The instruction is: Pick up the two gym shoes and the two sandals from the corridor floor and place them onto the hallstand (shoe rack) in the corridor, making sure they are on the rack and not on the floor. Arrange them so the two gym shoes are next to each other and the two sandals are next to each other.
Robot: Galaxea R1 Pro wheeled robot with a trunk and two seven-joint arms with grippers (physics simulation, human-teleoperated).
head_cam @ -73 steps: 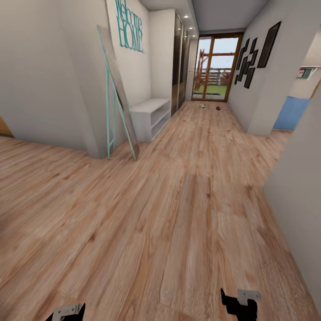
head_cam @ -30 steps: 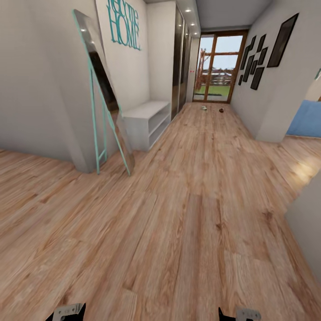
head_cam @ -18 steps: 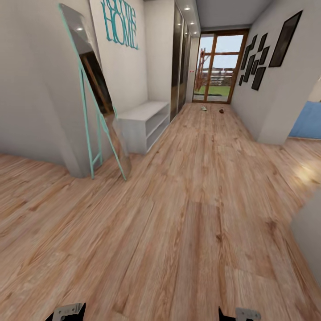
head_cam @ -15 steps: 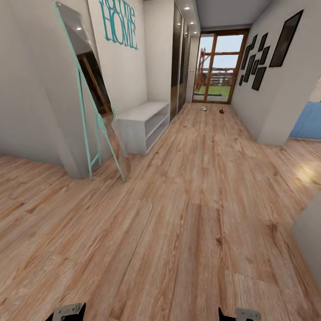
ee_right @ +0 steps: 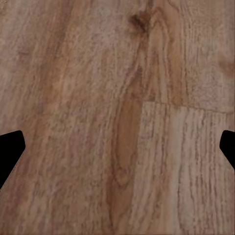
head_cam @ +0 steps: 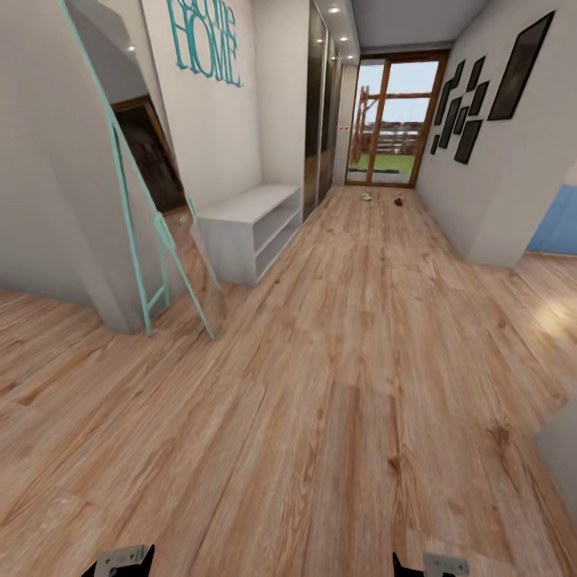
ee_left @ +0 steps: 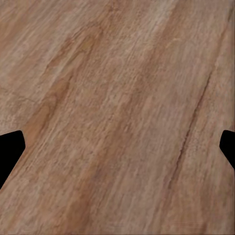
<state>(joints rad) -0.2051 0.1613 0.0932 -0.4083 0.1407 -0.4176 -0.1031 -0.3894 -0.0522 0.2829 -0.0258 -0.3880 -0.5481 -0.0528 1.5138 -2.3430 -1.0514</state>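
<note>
Teal-framed leaning mirror (head_cam: 128,168) stands at left of frame against the wall. Teal "HOME" lettering (head_cam: 202,44) upper left on the wall. Blue panel (head_cam: 557,228) at right edge.

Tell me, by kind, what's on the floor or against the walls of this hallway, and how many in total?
Pale shoe far down the floor: 1
Brown shoe beside it: 1
White shoe bench: 1
Teal-framed leaning mirror: 1
Teal wall lettering: 1
Black picture frames on the right wall: about 7, some too small to separate
Total: about 12
</note>
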